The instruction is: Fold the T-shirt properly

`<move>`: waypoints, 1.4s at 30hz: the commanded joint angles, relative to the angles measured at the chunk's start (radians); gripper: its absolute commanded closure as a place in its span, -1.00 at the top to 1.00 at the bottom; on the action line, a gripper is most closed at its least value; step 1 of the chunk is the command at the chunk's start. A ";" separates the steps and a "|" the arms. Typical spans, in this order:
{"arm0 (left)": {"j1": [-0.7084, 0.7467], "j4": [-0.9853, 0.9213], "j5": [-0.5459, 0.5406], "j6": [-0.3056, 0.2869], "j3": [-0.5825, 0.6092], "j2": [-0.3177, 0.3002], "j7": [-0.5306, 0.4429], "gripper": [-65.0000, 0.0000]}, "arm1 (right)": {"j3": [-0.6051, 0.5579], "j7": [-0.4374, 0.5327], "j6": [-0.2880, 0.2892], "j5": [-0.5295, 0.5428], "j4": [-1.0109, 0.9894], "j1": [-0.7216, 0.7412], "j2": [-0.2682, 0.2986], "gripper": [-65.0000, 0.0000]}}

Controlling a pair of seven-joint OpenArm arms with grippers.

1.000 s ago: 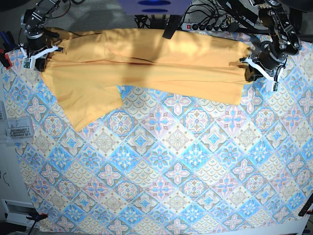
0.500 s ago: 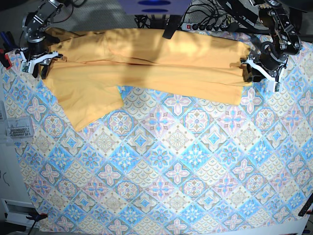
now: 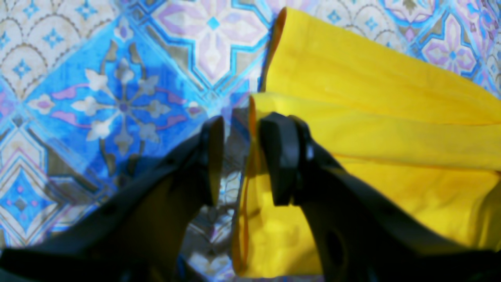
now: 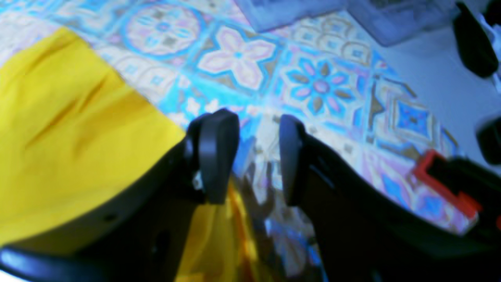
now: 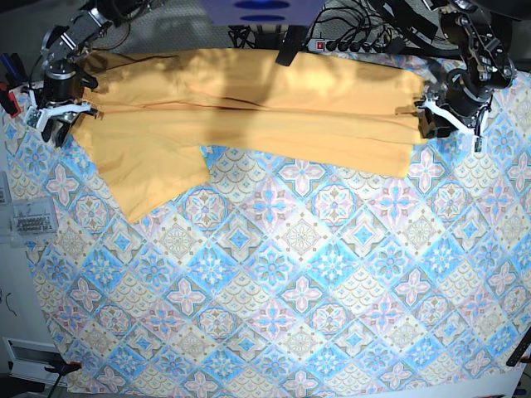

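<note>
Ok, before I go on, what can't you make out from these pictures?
- Left wrist: T-shirt hem beside the left gripper, blurred; contact unclear.
- Right wrist: shirt under the right gripper, hidden by a finger.
- Base: far shirt edge, crossed by a black strap.

Blue-and-pink tile-patterned cloth (image 5: pixel 290 282) spread over the table, black power strip (image 5: pixel 348 41) and cables at the far edge, possibly a clear plastic box (image 5: pixel 29 220) seen beside the cloth

Your base view looks steeply down from high above on the whole blue-and-pink tile-patterned cloth (image 5: pixel 274 282). Each wrist view sits close behind its end effector, angled down; all three share the plain yellow-orange T-shirt (image 5: pixel 249 108) edges.
</note>
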 commanded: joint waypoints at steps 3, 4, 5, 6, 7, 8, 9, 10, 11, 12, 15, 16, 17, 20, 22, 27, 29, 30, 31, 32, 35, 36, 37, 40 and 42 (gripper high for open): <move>-0.001 0.016 -0.014 -0.002 0.001 -0.012 -0.018 -0.41 | -0.081 0.036 0.003 0.020 0.018 0.023 0.016 -0.35; -0.001 0.016 -0.014 -0.002 0.001 -0.012 -0.018 -0.41 | -0.107 0.031 0.003 0.007 0.018 0.022 0.017 -0.35; -0.001 0.016 -0.014 -0.002 0.001 -0.010 -0.018 -0.41 | -0.130 0.019 0.003 -0.017 0.019 0.022 0.017 -0.35; -0.001 0.016 -0.014 -0.002 0.002 -0.006 -0.018 -0.41 | -0.146 0.005 0.003 -0.048 0.019 0.025 0.017 -0.35; -0.003 0.016 -0.014 -0.002 0.002 0.003 -0.018 -0.41 | -0.156 -0.004 0.003 -0.071 0.019 0.028 0.017 -0.35; -0.011 0.016 -0.011 -0.002 0.002 0.011 -0.018 -0.41 | -0.170 -0.013 0.003 -0.095 0.018 0.028 0.017 -0.35; -0.018 0.016 -0.010 -0.002 0.002 0.014 -0.013 -0.41 | -0.181 -0.018 0.003 -0.109 0.018 0.029 0.017 -0.35; -0.021 0.014 -0.010 -0.002 0.002 0.016 -0.012 -0.41 | -0.199 -0.022 0.003 -0.111 0.018 0.033 0.017 -0.35; -0.024 0.014 -0.010 -0.002 0.002 0.016 -0.012 -0.41 | -0.216 -0.030 0.003 -0.111 0.018 0.042 0.017 -0.35; -0.027 0.014 -0.010 -0.002 0.002 0.016 -0.012 -0.41 | -0.238 -0.047 0.003 -0.111 0.018 0.051 0.017 -0.35; -0.029 0.013 -0.010 -0.002 0.004 0.017 -0.012 -0.41 | -0.274 -0.111 0.003 -0.111 0.019 0.057 0.031 -0.35; -0.029 0.013 -0.010 -0.002 0.004 0.017 -0.012 -0.41 | -0.284 -0.133 0.003 -0.111 0.019 0.057 0.048 -0.35; -0.029 0.013 -0.010 -0.002 0.004 0.017 -0.012 -0.41 | -0.299 -0.151 0.003 -0.111 0.019 0.060 0.060 -0.35; -0.029 0.010 -0.008 -0.002 0.004 0.017 -0.012 -0.41 | -0.359 -0.207 0.003 -0.111 0.016 0.095 0.083 -0.34; -0.029 0.010 -0.008 -0.002 0.004 0.017 -0.012 -0.41 | -0.393 -0.245 0.003 -0.111 0.010 0.103 0.108 -0.25; -0.029 0.010 -0.008 -0.002 0.004 0.017 -0.012 -0.41 | -0.417 -0.271 0.003 -0.111 -0.050 0.171 0.133 0.04; -0.027 0.010 -0.008 -0.002 0.004 0.017 -0.012 -0.41 | -0.417 -0.273 0.003 -0.112 -0.067 0.186 0.134 0.09; -0.027 0.010 -0.008 -0.002 0.004 0.017 -0.012 -0.41 | -0.417 -0.274 0.003 -0.112 -0.076 0.191 0.134 0.10; -0.026 0.010 -0.008 -0.002 0.004 0.017 -0.012 -0.41 | -0.419 -0.274 0.003 -0.112 -0.091 0.197 0.134 0.11; -0.026 0.010 -0.008 -0.002 0.004 0.017 -0.012 -0.41 | -0.419 -0.274 0.003 -0.114 -0.108 0.206 0.134 0.10; -0.024 0.010 -0.008 -0.002 0.004 0.017 -0.012 -0.41 | -0.419 -0.274 0.003 -0.114 -0.160 0.220 0.148 0.10; -0.023 0.010 -0.008 -0.002 0.004 0.017 -0.012 -0.41 | -0.420 -0.273 0.003 -0.114 -0.183 0.224 0.154 0.10; -0.023 0.010 -0.008 -0.002 0.004 0.017 -0.012 -0.41 | -0.420 -0.270 0.003 -0.114 -0.205 0.235 0.154 0.10; -0.021 0.010 -0.008 -0.002 0.004 0.017 -0.012 -0.41 | -0.420 -0.266 0.003 -0.114 -0.260 0.255 0.169 0.10; -0.021 0.010 -0.008 -0.002 0.004 0.017 -0.012 -0.41 | -0.420 -0.266 0.003 -0.114 -0.289 0.269 0.177 0.10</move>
